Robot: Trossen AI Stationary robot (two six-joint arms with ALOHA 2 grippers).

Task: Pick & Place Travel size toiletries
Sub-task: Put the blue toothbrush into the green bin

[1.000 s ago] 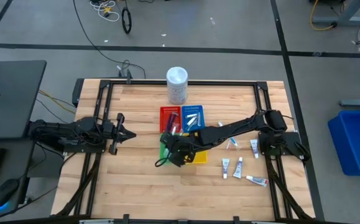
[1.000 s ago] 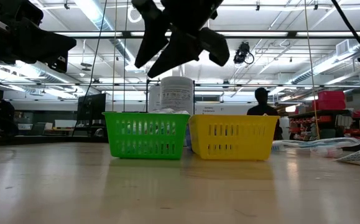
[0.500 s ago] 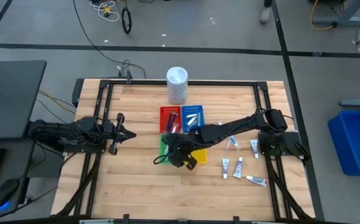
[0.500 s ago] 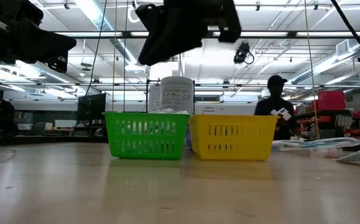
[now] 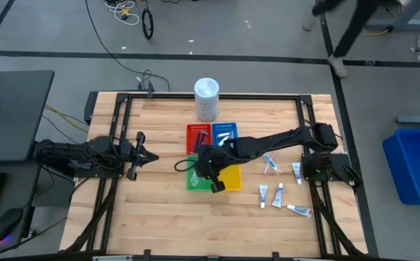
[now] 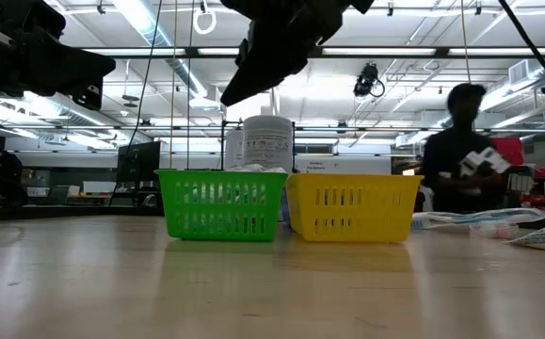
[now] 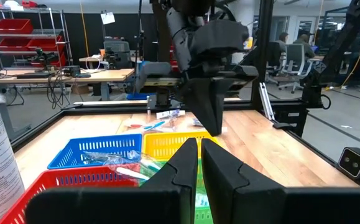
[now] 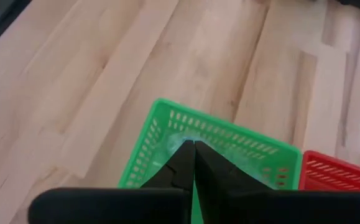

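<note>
Small white squeeze tubes (image 5: 277, 194) lie on the wooden table right of the trays, with pale-blue and white sticks (image 5: 270, 163) beside them. More toiletries lie in the blue tray (image 5: 225, 135) and the red tray (image 5: 197, 135). My right gripper (image 8: 193, 149) hangs shut and empty above the green tray (image 8: 167, 124), tilted down toward it; it shows in the low view as the right gripper (image 6: 236, 92). My left gripper (image 7: 198, 152) waits shut at the table's left, pointing level toward the trays.
Four trays stand together mid-table: red and blue behind, green (image 5: 193, 181) and yellow (image 5: 231, 176) in front. A tall white tub (image 5: 207, 99) stands at the far edge. A person (image 6: 460, 151) walks in the room beyond the table.
My right gripper has shut with nothing between its fingers. It has rolled about its own axis and drifted a little toward the table's far edge, staying above the green tray. The person in the background has walked to the right.
</note>
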